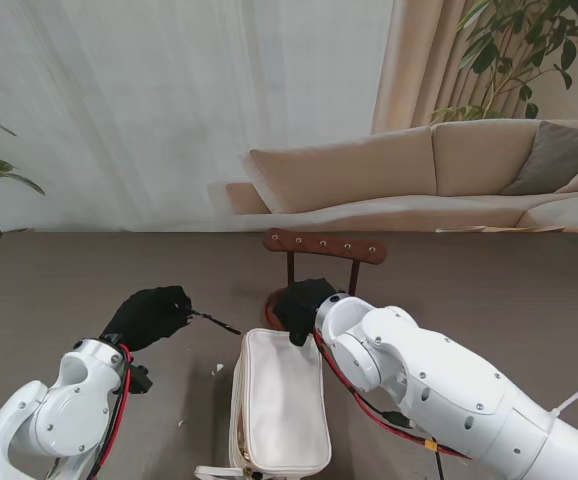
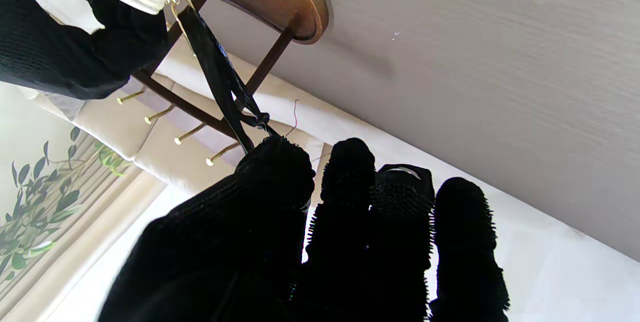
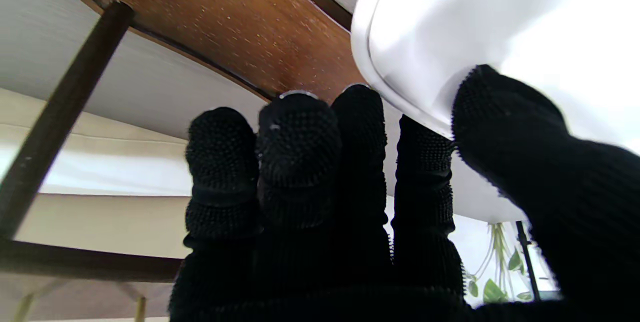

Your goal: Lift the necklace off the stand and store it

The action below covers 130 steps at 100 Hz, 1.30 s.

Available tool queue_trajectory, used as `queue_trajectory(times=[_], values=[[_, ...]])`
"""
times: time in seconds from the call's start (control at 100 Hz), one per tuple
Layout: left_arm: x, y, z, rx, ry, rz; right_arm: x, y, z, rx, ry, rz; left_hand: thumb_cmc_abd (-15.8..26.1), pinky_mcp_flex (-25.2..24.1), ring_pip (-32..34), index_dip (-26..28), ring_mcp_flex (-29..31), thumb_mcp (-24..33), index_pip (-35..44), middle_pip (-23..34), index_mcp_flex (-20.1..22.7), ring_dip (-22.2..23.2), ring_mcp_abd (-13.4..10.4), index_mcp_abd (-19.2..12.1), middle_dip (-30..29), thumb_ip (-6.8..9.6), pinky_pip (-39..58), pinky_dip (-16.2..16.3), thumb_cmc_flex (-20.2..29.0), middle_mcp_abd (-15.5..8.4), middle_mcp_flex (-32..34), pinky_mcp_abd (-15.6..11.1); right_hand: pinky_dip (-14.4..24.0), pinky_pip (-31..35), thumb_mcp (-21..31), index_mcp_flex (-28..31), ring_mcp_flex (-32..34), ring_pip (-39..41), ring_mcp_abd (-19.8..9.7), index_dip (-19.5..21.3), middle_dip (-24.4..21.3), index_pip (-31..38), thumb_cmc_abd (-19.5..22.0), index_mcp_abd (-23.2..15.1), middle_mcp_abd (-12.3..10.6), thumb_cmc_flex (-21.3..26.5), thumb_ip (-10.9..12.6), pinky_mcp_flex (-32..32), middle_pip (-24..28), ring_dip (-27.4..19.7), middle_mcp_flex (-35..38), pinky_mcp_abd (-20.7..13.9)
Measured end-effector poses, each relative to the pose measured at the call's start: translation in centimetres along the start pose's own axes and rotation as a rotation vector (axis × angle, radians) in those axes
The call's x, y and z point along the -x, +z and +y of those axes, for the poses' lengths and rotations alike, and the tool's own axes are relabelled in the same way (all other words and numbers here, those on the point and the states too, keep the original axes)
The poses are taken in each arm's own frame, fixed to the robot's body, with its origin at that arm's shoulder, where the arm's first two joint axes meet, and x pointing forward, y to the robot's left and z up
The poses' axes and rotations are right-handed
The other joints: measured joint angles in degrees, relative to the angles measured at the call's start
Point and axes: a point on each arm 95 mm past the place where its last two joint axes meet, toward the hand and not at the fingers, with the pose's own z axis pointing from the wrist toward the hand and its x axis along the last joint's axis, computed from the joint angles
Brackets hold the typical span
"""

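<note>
Left hand (image 1: 149, 316): clenched on black zip-pull strap, clear of stand (image 1: 324, 246).
Right hand (image 1: 304, 308): pinching far rim of white pouch (image 1: 279, 402); zip-pull strap spans from left hand toward pouch above worktop (image 1: 89, 270).

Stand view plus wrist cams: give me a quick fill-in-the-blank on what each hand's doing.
1. The black cord running to the pouch's gold clasp is pinched by the ____ hand.
2. The pouch, gripped at its far end by the right hand, is ____ in colour.
3. The four gold pegs of the wooden stand seen from the left wrist carry ____.

Missing words: left; white; nothing
</note>
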Motion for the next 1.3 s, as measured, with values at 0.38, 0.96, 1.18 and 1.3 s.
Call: queue_trajectory(times=[0.38, 0.96, 1.18, 1.3], values=[[-0.6, 1.1, 1.3, 0.041, -0.039, 0.049, 0.8, -0.5, -0.9, 0.081, 0.061, 0.050, -0.07, 0.00, -0.49, -0.04, 0.00, 0.20, 0.00, -0.02, 0.38, -0.03, 0.04, 1.73, -0.01, -0.01, 0.00, 0.00, 0.03, 0.00, 0.01, 0.10, 0.01, -2.49, -14.66, -7.34, -8.48, -12.95, 3.48, 0.23, -5.88, -9.95, 23.10, 3.83, 2.60, -11.78, 12.77, -0.94, -1.97, -3.32, -14.05, 2.43], [-1.1, -0.6, 3.0, 0.106, -0.051, 0.079, 3.4, 0.7, -2.5, -0.029, 0.084, 0.142, -0.07, -0.07, -0.54, -0.04, -0.01, 0.20, 0.05, -0.07, 0.39, -0.03, 0.06, 1.96, -0.01, 0.00, 0.00, 0.00, 0.06, 0.02, 0.01, 0.11, 1.48, -6.98, -31.82, -7.57, -17.98, -13.82, 5.78, -0.80, -10.68, -14.02, 30.87, 2.38, 3.80, -15.61, 12.25, -0.99, -2.96, -4.56, -22.26, 3.84], [-1.7, -1.9, 3.2, 0.108, -0.060, 0.097, 3.3, 1.4, -2.8, 0.009, 0.090, 0.181, -0.07, -0.15, -0.55, -0.04, -0.02, 0.20, 0.05, -0.08, 0.39, -0.03, 0.07, 2.00, -0.01, 0.01, 0.00, 0.00, 0.06, 0.02, 0.01, 0.12, 1.48, -3.27, -14.26, 1.47, -6.21, -7.53, 2.49, -6.82, -7.90, -5.24, 19.41, 3.14, 1.37, -12.17, 1.41, -0.99, 0.76, -3.82, -6.16, 3.55], [-2.0, -2.6, 3.0, 0.108, -0.068, 0.103, 3.1, 1.6, -2.8, 0.001, 0.096, 0.187, -0.07, -0.50, -0.55, -0.04, -0.02, 0.20, 0.06, -0.09, 0.39, -0.03, 0.10, 2.02, -0.01, 0.01, 0.00, 0.00, 0.06, 0.05, 0.01, 0.12, 1.48, -0.41, -10.00, 4.33, -1.12, -2.63, 2.22, -1.94, -4.91, -5.23, 17.85, 5.51, 1.10, -12.22, 1.51, -0.59, 2.71, -2.03, -1.53, 3.30]])
